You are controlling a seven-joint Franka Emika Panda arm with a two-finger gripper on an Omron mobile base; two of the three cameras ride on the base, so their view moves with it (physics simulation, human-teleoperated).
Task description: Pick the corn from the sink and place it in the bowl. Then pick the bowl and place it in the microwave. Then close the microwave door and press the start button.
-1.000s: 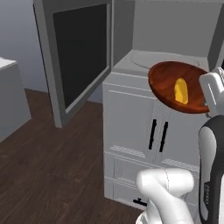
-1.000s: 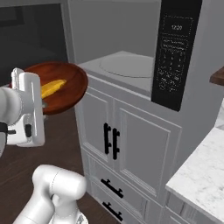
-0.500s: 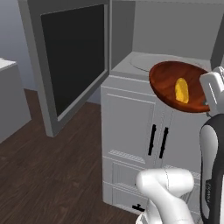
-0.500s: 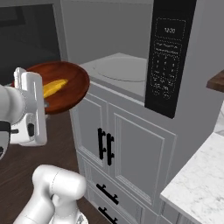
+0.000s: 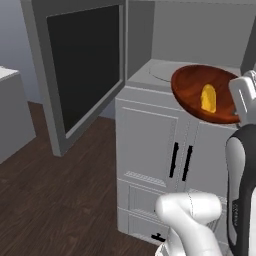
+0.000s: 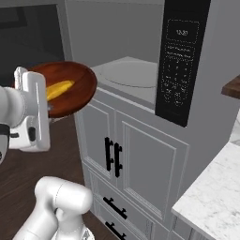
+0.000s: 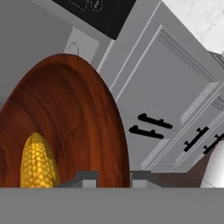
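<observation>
- Gripping the near rim of the bowl (image 7: 74, 127) with the fingers (image 7: 83, 178), their two dark tips rising on either side of the wood at the bottom of the hand view, clenched on it.
- Carrying the corn (image 7: 38, 161) inside that bowl, lying on the inner slope close to the held rim and seeming to touch the wood; showing as a short yellow cob in both base views too.
- Holding the bowl in the air, tilted a little, just in front of the open microwave (image 6: 131, 75), at about the height of its cavity floor and not yet over the round turntable plate (image 6: 129, 74).
- Standing with the microwave door (image 5: 82, 70) swung wide open to the left, its dark window facing the room.
- Showing the black control panel (image 6: 180, 61) to the right of the cavity, untouched, with the white cabinet doors (image 6: 126, 154) and their black handles below.
- Edging into the lower right corner, a pale marble worktop (image 6: 211, 197).
- Judging progress: corn in bowl done, bowl picked up done.
- Remaining, as far as can be judged: moving the bowl into the cavity and setting it on the plate, releasing it, closing the door, pressing start.
- Watching for the corn sliding if the tilt grows.
</observation>
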